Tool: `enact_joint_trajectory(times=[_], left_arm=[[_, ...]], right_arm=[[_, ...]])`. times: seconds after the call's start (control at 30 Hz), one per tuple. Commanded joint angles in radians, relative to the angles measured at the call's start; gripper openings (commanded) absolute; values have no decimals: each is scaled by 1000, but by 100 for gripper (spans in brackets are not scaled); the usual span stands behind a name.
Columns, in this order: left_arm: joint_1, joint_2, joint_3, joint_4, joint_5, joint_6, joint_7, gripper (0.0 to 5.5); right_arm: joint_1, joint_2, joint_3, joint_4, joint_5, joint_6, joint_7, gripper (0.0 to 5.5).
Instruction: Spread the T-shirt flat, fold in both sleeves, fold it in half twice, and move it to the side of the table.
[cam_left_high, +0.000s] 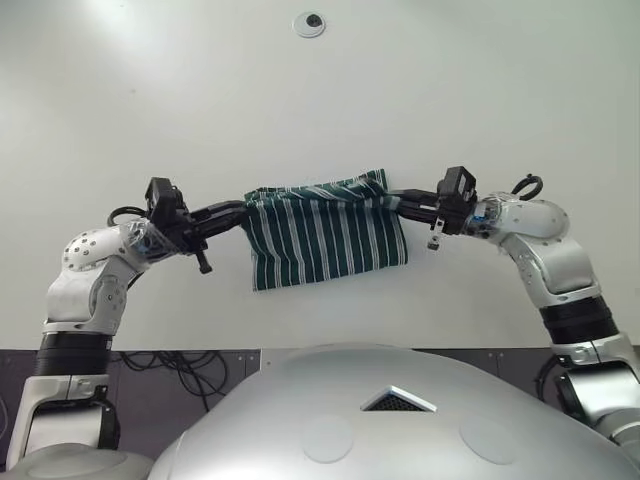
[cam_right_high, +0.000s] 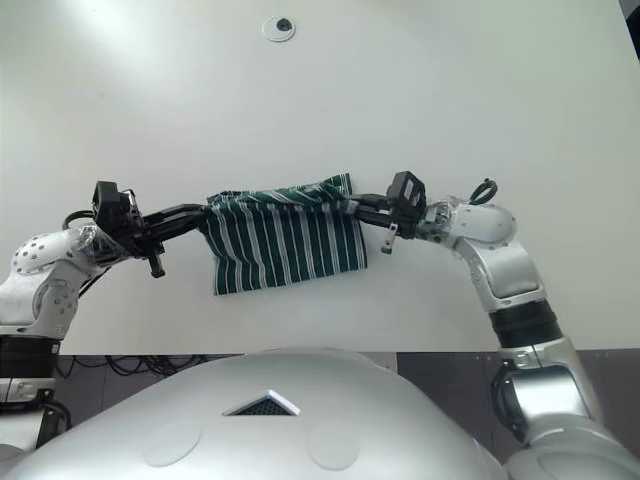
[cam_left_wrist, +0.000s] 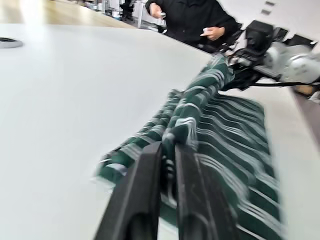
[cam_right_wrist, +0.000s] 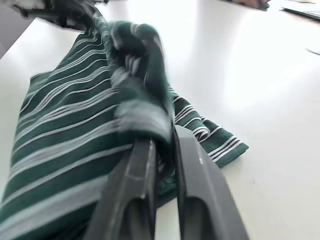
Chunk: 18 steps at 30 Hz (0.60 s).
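Note:
A dark green T-shirt with white stripes is folded into a small rectangle on the white table. My left gripper is shut on its far left corner, and my right gripper is shut on its far right corner. The far edge is bunched up between them, and the cloth slopes down toward me onto the table. In the left wrist view the fingers pinch the striped cloth. In the right wrist view the fingers clamp a raised fold of the shirt.
A round grey grommet is set into the table at the far side. The near table edge runs in front of me, with cables on the floor below. A person in black stands beyond the table's end.

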Motion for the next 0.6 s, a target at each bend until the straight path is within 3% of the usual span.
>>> enact_joint_trajectory(times=[0.03, 0.2, 0.37, 0.5, 0.6], left_arm=[[-64, -53, 40, 44, 76, -15, 101, 88], [-128, -89, 59, 114, 176, -5, 235, 165], [-226, -208, 104, 177, 324, -189, 480, 169], [-274, -457, 140, 147, 362, -451, 708, 169], [-295, -569, 154, 178, 413, -633, 811, 169]], right_arm=[[-35, 29, -31, 36, -28, 19, -26, 106], [-38, 70, -76, 39, -16, 8, -58, 188], [34, 138, -7, -157, 3, -25, -35, 249], [-13, 198, 201, 85, -419, -215, -220, 249], [-70, 228, 209, 305, -600, -211, -444, 249]])
